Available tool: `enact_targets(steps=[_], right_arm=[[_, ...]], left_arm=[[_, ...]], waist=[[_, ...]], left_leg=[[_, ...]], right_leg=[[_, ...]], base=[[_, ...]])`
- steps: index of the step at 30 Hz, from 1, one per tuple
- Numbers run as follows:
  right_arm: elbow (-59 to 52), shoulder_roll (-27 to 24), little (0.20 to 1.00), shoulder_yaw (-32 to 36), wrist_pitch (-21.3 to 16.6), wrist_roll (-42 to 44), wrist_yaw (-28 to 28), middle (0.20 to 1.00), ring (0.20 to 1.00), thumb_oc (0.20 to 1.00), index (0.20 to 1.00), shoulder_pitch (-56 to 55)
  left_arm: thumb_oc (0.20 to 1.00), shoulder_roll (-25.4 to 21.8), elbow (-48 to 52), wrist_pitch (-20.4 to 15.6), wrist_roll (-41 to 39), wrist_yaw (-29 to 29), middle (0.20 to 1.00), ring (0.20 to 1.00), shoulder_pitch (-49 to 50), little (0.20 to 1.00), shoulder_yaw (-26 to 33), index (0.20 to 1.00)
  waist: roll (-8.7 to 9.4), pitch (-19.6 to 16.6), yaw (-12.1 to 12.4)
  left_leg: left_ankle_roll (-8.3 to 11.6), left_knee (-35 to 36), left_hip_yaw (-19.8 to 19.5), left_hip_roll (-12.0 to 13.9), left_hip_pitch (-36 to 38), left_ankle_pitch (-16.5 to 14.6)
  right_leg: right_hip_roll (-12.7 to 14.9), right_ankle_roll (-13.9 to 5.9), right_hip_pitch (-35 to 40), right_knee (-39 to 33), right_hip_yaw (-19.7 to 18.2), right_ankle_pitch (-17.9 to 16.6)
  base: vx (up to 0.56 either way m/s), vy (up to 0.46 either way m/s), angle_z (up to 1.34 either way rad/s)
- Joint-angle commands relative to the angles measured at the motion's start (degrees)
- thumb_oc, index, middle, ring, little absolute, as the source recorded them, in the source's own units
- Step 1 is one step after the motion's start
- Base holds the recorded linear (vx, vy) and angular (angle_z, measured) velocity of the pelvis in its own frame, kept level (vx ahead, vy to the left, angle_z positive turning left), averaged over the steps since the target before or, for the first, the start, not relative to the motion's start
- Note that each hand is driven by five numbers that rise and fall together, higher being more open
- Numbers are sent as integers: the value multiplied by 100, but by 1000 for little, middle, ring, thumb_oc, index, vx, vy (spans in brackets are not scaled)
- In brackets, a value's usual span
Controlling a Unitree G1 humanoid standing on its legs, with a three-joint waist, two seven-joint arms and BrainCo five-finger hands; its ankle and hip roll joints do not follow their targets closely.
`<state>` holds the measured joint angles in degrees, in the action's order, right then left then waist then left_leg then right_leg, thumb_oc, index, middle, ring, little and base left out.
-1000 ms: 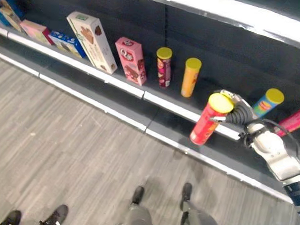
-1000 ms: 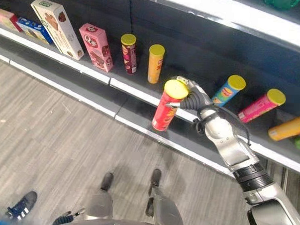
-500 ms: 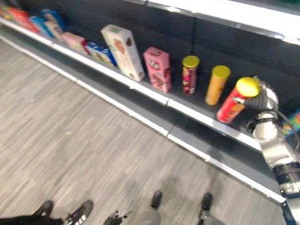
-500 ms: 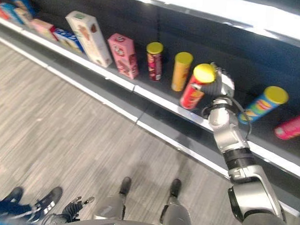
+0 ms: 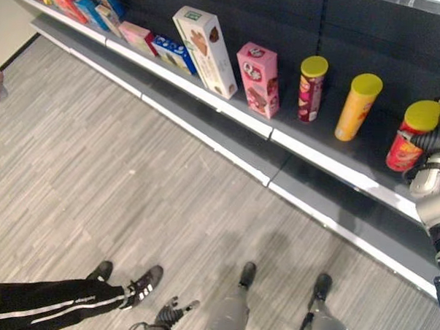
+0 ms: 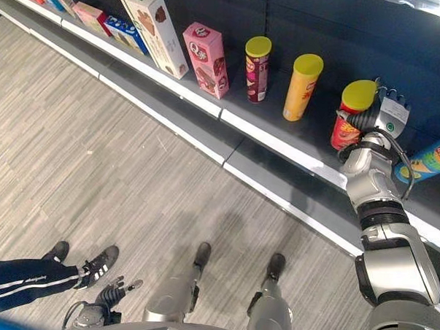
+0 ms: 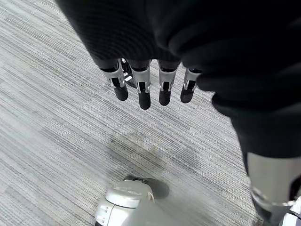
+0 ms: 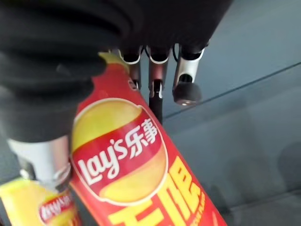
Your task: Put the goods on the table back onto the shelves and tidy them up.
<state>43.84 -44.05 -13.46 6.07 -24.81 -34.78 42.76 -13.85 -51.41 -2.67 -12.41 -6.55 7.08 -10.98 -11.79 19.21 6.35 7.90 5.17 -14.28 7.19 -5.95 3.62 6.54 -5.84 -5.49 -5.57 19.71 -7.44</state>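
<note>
At the right end of the shelf, your right hand [image 6: 383,117] has its fingers curled round the red chip can [image 6: 350,116], near the yellow lid, so the can stays upright while its base comes onto the dark shelf board [image 6: 280,135]. Whether the base already rests on the board, you cannot tell from these views. The can stands just beside the orange can [image 6: 301,87], and beyond that the dark red can [image 6: 256,69], so I judge you are continuing the row of cans. Further along stand the pink box [image 6: 206,60] and the tall white box [image 6: 154,32], leaning. A blue can [image 6: 428,161] lies tilted on the other side of the hand; it may need straightening later. Your left hand [image 7: 149,84] hangs over the floor with relaxed fingers, holding nothing. A person's shoes [image 5: 127,284] are near on the floor.
</note>
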Motion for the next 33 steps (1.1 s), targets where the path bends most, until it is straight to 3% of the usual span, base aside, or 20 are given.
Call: enact_targets(steps=[1,15,33], right_arm=[[-11,-292,200,-367,-129,41,-398,200,200,200,200,532],[325,-458,200,-378,-151,489,-724,200,200,200,200,1030],[621,-388,200,-383,-195,747,-800,200,200,200,200,1126]], left_arm=[[1000,-397,-4,-152,-21,-156,1000,1000,-96,1000,-429,1000],[1000,-413,-62,-209,-47,-240,1000,1000,-189,1000,-575,1000],[1000,-401,-108,-229,-10,-273,1000,1000,-264,1000,-634,1000]], waist=[[268,-139,72],[97,-46,104],[65,-31,59]], left_leg=[[80,-50,503,238,29,-184],[75,-41,516,210,-99,-150],[82,-29,575,236,-106,-171]], right_leg=[[490,-260,-257,1133,-244,1265],[570,-271,-512,1354,-317,1299],[580,-297,-582,1392,-335,1284]], base=[[0,0,0],[0,0,0],[0,0,0]])
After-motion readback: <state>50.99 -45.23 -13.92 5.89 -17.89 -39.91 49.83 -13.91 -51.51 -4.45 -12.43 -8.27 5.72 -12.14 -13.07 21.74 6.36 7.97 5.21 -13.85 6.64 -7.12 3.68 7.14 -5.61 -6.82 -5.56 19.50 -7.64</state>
